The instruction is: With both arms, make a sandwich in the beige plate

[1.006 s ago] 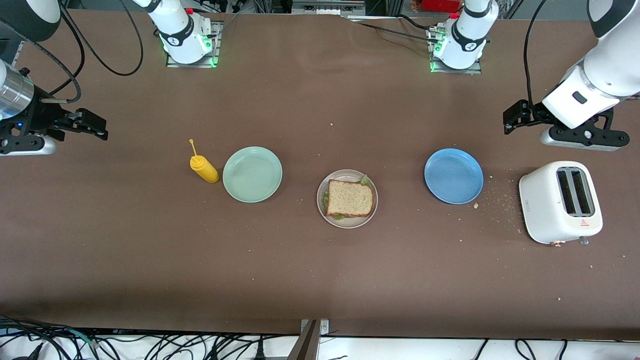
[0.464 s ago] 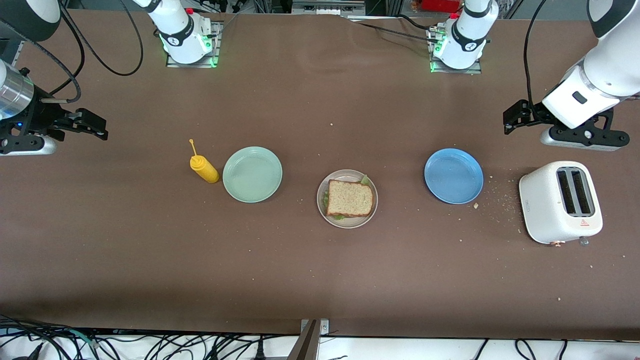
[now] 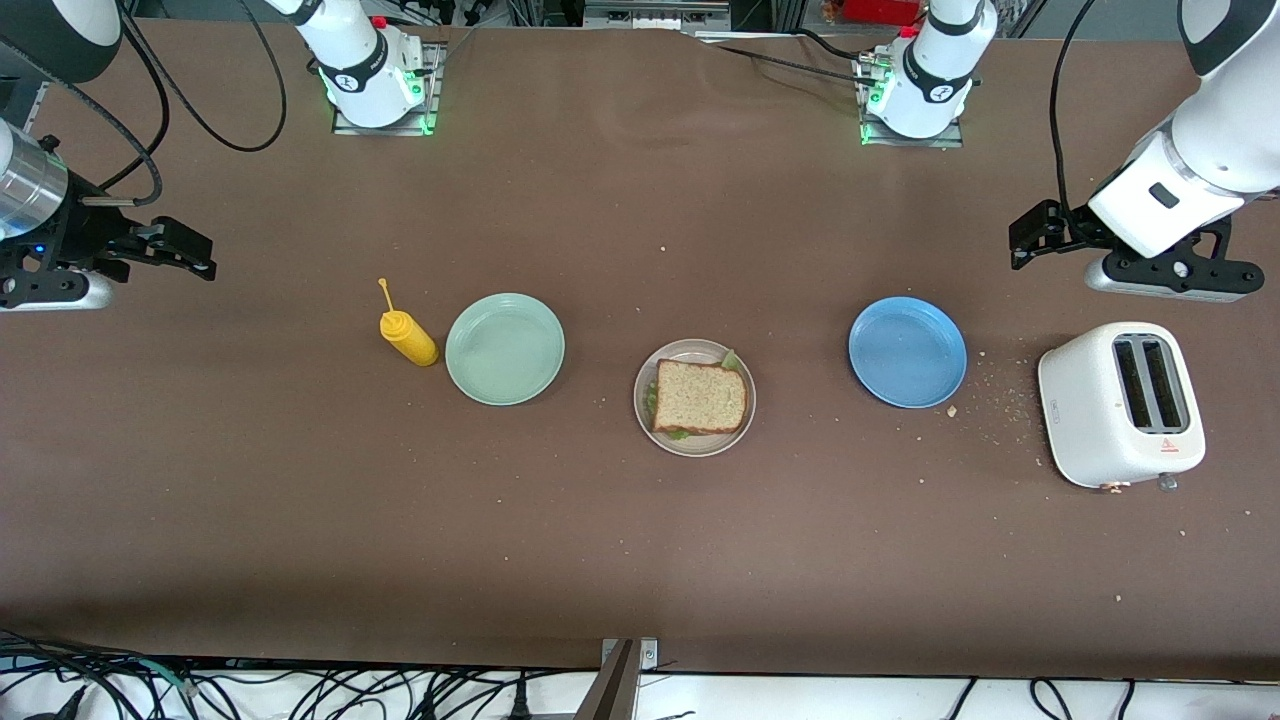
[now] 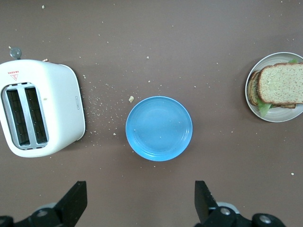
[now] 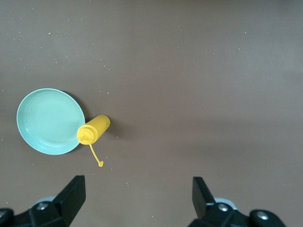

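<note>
Sandwich (image 3: 700, 397) on beige plate (image 3: 646, 375) mid-bench. Left gripper (image 3: 1022, 240) open, empty, over the bench by its end edge; right gripper (image 3: 195, 254) likewise, at its own end.

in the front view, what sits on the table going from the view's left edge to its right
yellow squeeze bottle -> mint-green plate -> beige plate with the sandwich on it -> blue plate -> white toaster

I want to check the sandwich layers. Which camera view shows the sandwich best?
The left wrist view: the sandwich shows its offset slices and lettuce at the edge. The front view shows the sandwich from above, mostly the top slice. The right wrist view does not show it.
</note>
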